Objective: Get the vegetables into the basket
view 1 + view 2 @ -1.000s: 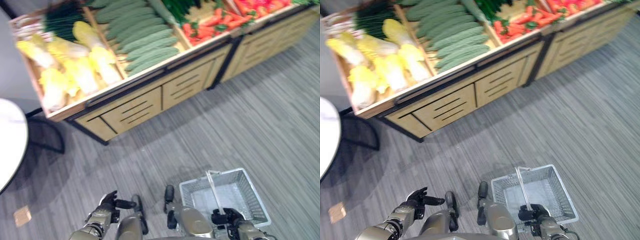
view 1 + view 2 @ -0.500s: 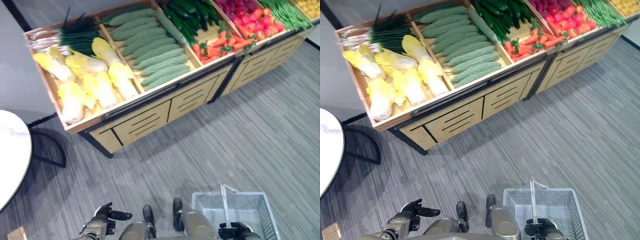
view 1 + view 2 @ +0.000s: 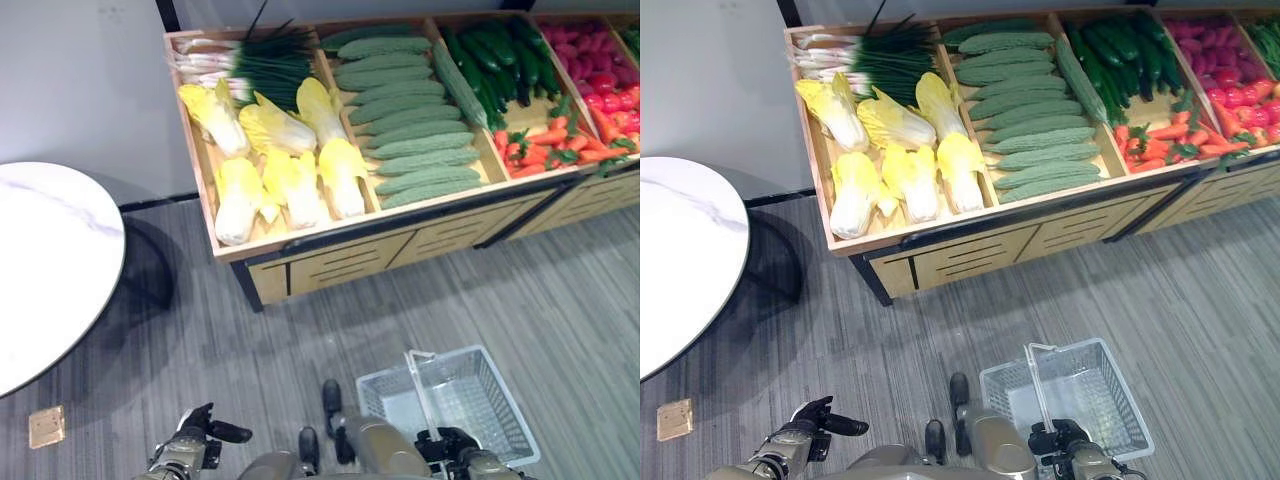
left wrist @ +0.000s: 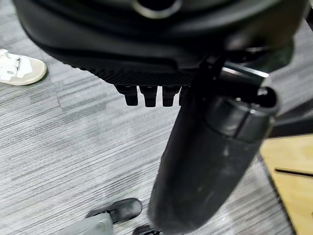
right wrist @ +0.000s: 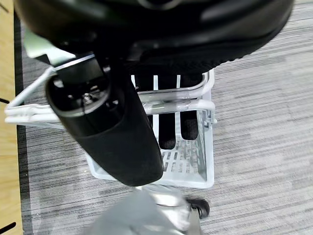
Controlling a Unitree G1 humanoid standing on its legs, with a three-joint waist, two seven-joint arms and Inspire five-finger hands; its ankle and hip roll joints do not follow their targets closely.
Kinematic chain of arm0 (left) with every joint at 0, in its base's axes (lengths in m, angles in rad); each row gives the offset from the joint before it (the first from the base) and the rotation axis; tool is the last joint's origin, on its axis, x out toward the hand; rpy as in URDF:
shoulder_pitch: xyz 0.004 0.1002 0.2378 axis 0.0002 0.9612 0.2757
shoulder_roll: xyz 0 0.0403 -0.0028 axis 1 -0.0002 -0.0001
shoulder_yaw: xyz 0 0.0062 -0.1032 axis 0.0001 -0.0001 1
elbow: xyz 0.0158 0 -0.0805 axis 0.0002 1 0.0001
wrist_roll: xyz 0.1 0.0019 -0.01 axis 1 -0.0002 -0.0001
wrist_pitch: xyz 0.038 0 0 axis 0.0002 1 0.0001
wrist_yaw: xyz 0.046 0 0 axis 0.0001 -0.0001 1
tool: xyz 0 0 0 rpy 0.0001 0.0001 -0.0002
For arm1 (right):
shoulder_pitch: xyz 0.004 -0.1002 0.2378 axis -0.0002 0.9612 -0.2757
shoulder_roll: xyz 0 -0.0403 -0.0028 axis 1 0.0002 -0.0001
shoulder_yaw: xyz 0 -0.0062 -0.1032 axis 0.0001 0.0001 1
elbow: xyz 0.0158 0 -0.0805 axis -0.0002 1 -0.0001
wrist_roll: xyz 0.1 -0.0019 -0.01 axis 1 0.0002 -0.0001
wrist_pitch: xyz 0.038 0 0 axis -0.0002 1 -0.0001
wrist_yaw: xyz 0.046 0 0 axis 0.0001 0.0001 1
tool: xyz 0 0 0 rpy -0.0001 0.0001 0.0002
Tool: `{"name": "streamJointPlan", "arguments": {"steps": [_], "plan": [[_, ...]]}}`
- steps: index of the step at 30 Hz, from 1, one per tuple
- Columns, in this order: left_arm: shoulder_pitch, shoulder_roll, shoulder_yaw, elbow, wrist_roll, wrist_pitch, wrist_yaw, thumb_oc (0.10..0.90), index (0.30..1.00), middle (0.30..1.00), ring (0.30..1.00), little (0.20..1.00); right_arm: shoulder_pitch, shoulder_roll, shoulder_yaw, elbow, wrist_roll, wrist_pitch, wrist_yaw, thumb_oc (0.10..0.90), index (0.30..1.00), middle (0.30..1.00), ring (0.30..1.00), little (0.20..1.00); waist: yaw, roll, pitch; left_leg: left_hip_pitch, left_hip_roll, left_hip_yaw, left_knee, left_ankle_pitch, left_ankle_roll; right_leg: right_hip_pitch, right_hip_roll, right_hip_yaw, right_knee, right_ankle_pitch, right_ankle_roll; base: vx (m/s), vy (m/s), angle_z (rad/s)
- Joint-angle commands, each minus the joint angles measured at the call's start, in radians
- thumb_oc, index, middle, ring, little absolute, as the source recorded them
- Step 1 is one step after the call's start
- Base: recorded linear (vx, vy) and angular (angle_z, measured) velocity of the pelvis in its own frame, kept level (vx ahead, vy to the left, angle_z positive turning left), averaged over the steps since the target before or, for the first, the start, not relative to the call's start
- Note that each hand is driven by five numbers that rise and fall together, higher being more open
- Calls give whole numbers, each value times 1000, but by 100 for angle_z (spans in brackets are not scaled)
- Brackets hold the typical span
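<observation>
The right hand (image 5: 166, 117) curls around the handle of the white basket (image 3: 490, 400) over the floor. The left hand (image 3: 190, 450) is relaxed and empty. The vegetables (image 3: 400, 130) lie in the wooden stand (image 3: 350, 262).

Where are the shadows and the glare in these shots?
Left eye view: a dark shadow lies on the floor under the round table, whose white top shines; right wrist view: a bright glint runs along the basket handle where the right hand curls round it.
</observation>
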Motion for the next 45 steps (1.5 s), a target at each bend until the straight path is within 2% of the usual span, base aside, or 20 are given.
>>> {"name": "streamJointPlan", "arguments": {"steps": [1,2,3,4,5,6,9,12,23,30,34,35,36,37,40,41,45], "plan": [[-6,15,13,3,11,-3,18,900,1000,1000,1000,1000,24,-51,0,10,6,-20,4,400,300,300,300,300,-24,25,-18,15,118,-20,-72,80,-46,16,-16,58,38,-142,110,150,-492,74],[-12,9,12,-2,8,-3,19,900,1000,1000,1000,1000,24,-69,-4,0,2,-22,2,400,300,300,300,300,-29,27,5,-75,115,-25,131,137,-83,50,-21,27,41,-151,82,101,-438,67],[-15,8,10,-1,8,1,18,900,1000,1000,1000,1000,21,-75,-3,-5,0,-21,2,400,300,300,300,300,-26,25,15,-99,112,-28,175,156,-88,57,-26,16,44,-155,76,45,-276,78],[-15,8,7,-2,8,0,18,900,1000,1000,1000,1000,19,-80,-6,-3,2,-20,0,400,300,300,300,300,-31,25,13,-95,109,-23,129,150,-79,63,-31,6,43,-162,77,62,-70,52],[-15,5,0,-5,11,1,20,900,1000,1000,1000,1000,17,-86,-9,-3,5,-16,-1,400,300,300,300,300,-40,30,5,-86,108,0,27,132,-62,67,-43,-5,41,-168,84,65,2,30],[-13,6,-9,0,28,10,29,900,1000,1000,1000,1000,22,-90,-10,5,-2,-11,1,400,300,300,300,300,-48,37,0,-100,112,24,-8,137,-55,58,-52,-21,57,-174,89,71,51,24],[-12,-2,-17,-15,23,-3,25,900,1000,1000,1000,1000,7,-85,-4,-5,-1,-18,-6,400,300,300,300,300,-44,50,-6,-77,106,25,-43,125,-46,53,-43,12,54,-169,93,101,149,28],[-9,5,-20,-22,35,-5,30,900,1000,1000,1000,1000,6,-65,-2,3,-10,-17,-9,400,300,300,300,300,-33,57,-18,-35,102,65,-88,116,-31,66,-50,37,21,-151,107,76,206,-65],[-3,13,-11,-24,38,-4,33,900,1000,1000,1000,1000,11,-48,8,24,-45,-12,-8,400,300,300,300,300,-18,49,-44,32,88,89,-143,102,-9,87,-55,70,-5,-129,132,5,84,-14],[-5,29,-14,-71,38,-18,42,900,1000,1000,1000,1000,11,-48,8,22,-51,-16,-13,400,300,300,300,300,-12,48,-53,43,85,86,-137,93,-4,98,-56,74,-8,-126,137,-7,8,-1],[16,55,2,-205,-19,-47,51,900,1000,1000,1000,1000,21,-59,-8,2,-41,-23,-14,400,300,300,300,300,-4,54,-51,47,82,77,-135,92,-4,103,-58,68,-11,-123,140,-24,6,-1],[45,83,13,-341,-40,-64,51,900,1000,1000,1000,1000,31,-72,-27,-6,-34,-29,-11,400,300,300,300,300,4,60,-49,44,80,67,-133,93,-3,103,-61,60,-13,-121,141,-47,6,1],[46,83,13,-342,-40,-63,51,900,1000,1000,1000,1000,31,-72,-27,-6,-34,-29,-11,400,300,300,300,300,4,60,-49,44,80,67,-133,93,-3,104,-61,59,-13,-121,141,-61,4,1],[96,118,45,-495,-67,-73,48,900,1000,1000,1000,1000,39,-84,-51,-16,-28,-30,-10,400,300,300,300,300,11,64,-46,42,77,57,-132,94,-2,105,-65,50,-17,-117,144,-30,0,6],[127,136,71,-554,-77,-80,45,900,1000,1000,1000,1000,44,-88,-65,-19,-27,-30,-7,400,300,300,300,300,15,66,-44,41,75,50,-134,97,-1,105,-66,48,-18,-115,146,-37,1,16],[218,172,157,-727,-119,-86,33,900,1000,1000,1000,1000,58,-96,-105,-16,-26,-24,12,400,300,300,300,300,25,70,-42,37,72,39,-129,98,1,108,-71,35,-17,-115,148,-28,2,5],[277,181,223,-820,-133,-68,33,900,1000,1000,1000,1000,65,-96,-128,0,-30,-13,26,400,300,300,300,300,31,74,-47,40,69,28,-129,96,4,119,-77,21,-22,-117,149,2,6,14]]}}
